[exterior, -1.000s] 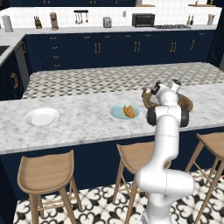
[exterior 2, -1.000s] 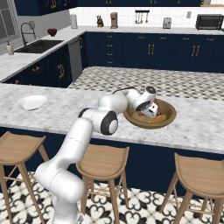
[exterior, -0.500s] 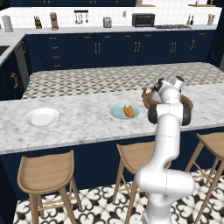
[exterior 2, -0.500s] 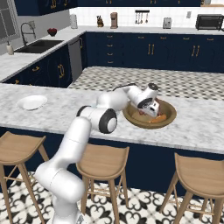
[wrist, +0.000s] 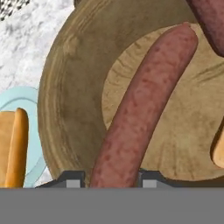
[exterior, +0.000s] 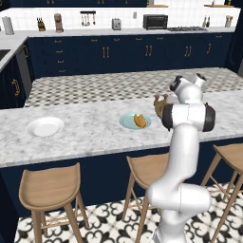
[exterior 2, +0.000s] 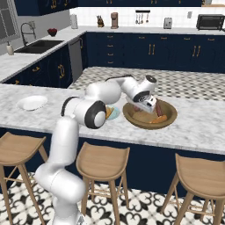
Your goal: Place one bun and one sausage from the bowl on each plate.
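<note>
Brown wood marks the bowl (exterior 2: 150, 117), which is set on the marble table (exterior 2: 197, 132) just to the right of the teal plate (exterior: 127, 121). The pincer (wrist: 113, 177) is held over the bowl, its two dark tips closed on the near end of a reddish sausage (wrist: 140, 109); the sausage is seen stretching away from the fingers across the bowl's darker inside in the hand view. A second, darker sausage (wrist: 212, 19) is cut off at the upper right corner of that view, and the edge of a bun (wrist: 218, 148) is seen at the right side. An orange-brown bun (exterior 2: 158, 119) is also seen lying in the bowl in the right base view. On the teal plate a bun (exterior: 139, 120) is already laid. The white plate (exterior: 44, 127) is placed well apart, far to the left on the same table, with nothing on it.
</note>
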You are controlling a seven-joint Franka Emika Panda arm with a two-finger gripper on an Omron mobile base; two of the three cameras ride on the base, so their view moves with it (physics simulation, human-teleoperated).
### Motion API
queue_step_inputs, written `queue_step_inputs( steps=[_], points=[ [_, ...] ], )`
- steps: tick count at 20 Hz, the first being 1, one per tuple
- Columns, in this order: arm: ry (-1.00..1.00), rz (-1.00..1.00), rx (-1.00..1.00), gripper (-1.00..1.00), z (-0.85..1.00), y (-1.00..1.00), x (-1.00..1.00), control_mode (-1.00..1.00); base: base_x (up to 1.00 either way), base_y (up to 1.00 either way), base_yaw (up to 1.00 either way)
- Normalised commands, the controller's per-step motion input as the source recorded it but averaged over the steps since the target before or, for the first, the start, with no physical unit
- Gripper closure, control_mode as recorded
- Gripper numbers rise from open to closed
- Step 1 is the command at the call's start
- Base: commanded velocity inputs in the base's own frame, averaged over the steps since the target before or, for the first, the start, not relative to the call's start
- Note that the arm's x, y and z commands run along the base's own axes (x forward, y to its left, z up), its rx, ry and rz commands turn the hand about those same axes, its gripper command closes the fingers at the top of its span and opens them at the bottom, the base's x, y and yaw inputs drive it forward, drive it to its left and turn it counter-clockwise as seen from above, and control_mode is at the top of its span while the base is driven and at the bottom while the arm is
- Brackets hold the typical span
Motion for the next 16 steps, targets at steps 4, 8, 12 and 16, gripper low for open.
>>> queue_step_inputs(
  steps=[4, 8, 12, 16],
  points=[
    [0.03, 0.04, -0.05, 1.00, 0.53, 0.93, -0.24, -1.00, 0.00, 0.00, 0.00],
    [0.00, 0.11, -0.06, 1.00, 0.34, 0.97, -0.15, -1.00, 0.00, 0.00, 0.00],
    [0.02, 0.17, -0.02, 1.00, 0.22, 0.96, 0.00, -1.00, 0.00, 0.00, 0.00],
    [0.01, 0.18, -0.07, 1.00, 0.00, 1.00, 0.00, -1.00, 0.00, 0.00, 0.00]
  ],
)
